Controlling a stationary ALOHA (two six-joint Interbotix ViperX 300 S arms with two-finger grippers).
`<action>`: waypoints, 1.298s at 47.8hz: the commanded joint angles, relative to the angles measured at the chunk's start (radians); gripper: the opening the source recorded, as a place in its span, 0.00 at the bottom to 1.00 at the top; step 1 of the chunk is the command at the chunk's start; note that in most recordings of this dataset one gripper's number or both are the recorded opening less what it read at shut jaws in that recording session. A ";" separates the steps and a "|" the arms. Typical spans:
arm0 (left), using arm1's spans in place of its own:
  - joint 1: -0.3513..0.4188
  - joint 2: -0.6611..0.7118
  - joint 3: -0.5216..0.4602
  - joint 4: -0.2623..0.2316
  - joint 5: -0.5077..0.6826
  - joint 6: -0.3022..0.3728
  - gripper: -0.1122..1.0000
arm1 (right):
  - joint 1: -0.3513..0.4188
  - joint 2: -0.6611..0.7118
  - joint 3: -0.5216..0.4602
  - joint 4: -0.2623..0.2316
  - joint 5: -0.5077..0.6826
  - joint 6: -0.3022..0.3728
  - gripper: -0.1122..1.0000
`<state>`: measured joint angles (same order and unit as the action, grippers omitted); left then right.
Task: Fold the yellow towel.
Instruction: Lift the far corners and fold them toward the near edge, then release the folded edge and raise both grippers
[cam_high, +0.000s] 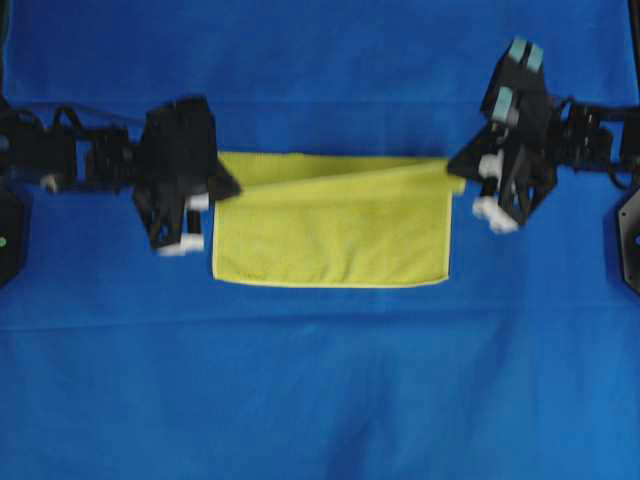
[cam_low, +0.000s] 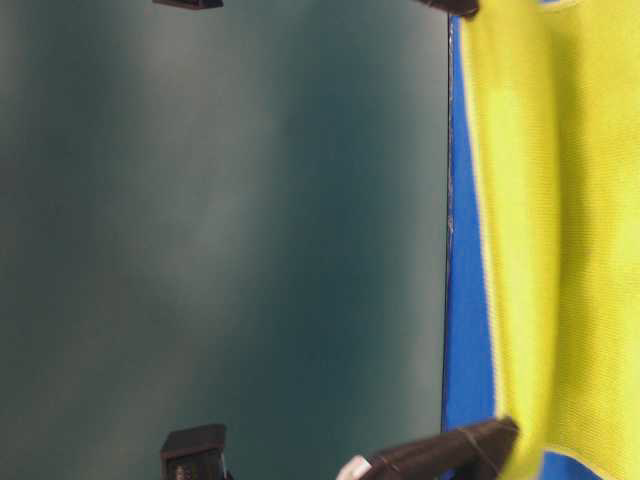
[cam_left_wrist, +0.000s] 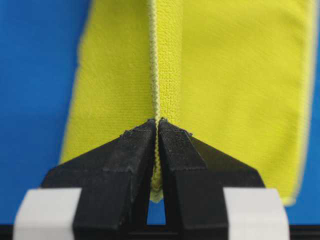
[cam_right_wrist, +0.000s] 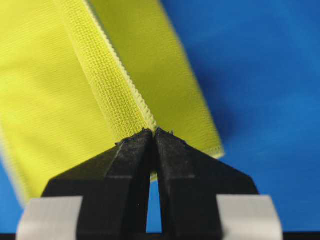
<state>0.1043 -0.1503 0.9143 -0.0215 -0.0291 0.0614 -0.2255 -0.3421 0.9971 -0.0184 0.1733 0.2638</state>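
A: What is the left end effector (cam_left_wrist: 157, 125) doing now?

B: Its jaws are pressed together on the hem of the yellow towel (cam_high: 330, 235), at the towel's left end. The right end effector (cam_right_wrist: 153, 132) does the same at the other end; it pinches a corner of the lifted layer.

A: So which step is it?

B: I think it is the first fold, in the middle of it. In the overhead view one layer of the towel lies flat on the blue cloth surface (cam_high: 320, 400), and the held edge is stretched between the two end effectors, above the far part of the towel.

A: And what does the next move need?

B: In my judgement, both arms must carry the held edge together toward the near hem, at the same speed, so the layer does not go slanted. Already the left corner seems a little further forward than the right. Then they lower it and let go.

A: How do the arms stand?

B: Both reach inward from the sides of the bench, facing each other across the towel, left arm (cam_high: 90, 160) and right arm (cam_high: 570, 135).
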 joint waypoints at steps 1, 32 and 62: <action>-0.051 -0.012 -0.006 -0.002 0.006 -0.026 0.11 | 0.051 0.000 -0.006 0.002 0.000 0.028 0.13; -0.192 0.078 -0.005 -0.002 -0.052 -0.166 0.11 | 0.195 0.133 -0.026 0.002 -0.017 0.156 0.13; -0.227 0.031 -0.011 -0.002 -0.020 -0.164 0.50 | 0.298 0.133 -0.069 -0.003 -0.018 0.172 0.68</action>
<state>-0.1197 -0.0798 0.9219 -0.0215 -0.0568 -0.1028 0.0660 -0.1841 0.9526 -0.0184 0.1488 0.4387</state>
